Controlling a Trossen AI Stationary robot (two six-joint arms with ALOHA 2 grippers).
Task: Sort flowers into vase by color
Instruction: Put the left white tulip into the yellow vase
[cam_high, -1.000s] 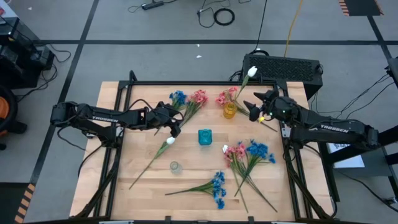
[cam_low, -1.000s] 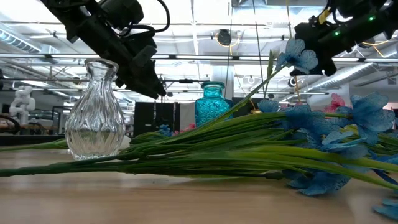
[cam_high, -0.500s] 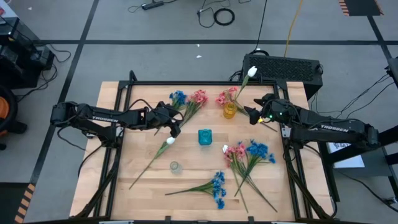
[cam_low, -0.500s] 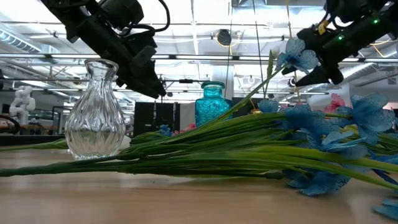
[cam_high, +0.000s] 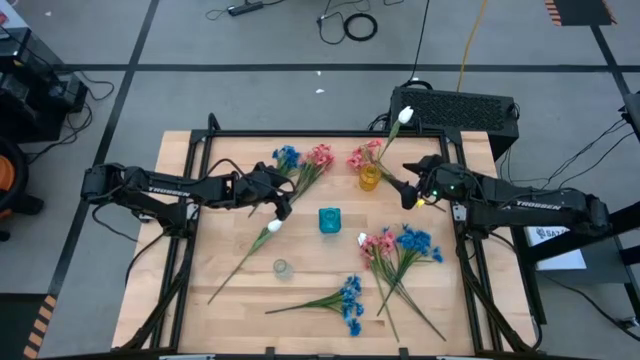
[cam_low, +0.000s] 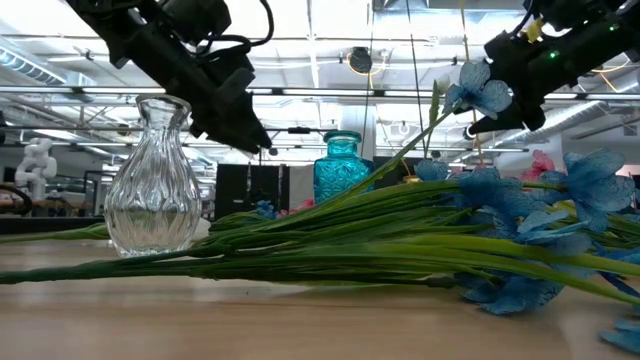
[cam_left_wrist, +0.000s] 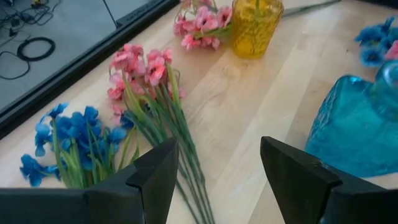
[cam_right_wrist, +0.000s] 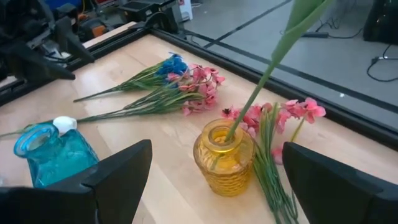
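Above table (cam_high: 240, 300), right tool (cam_high: 397, 187) open beside yellow vase (cam_high: 369, 178)

Both arms reach inward over the surface; the left hand (cam_high: 281, 203) and right hand (cam_high: 399, 188) hover with fingers spread.

The right gripper (cam_high: 392, 185) sits about as near the yellow vase (cam_high: 369, 177) as a second ago: it has moved only slightly and still hangs just beside the vase, jaws wide apart. In the low view it has shifted slightly and stands a little lower than a second ago. The left gripper (cam_high: 283, 203) has barely stirred.
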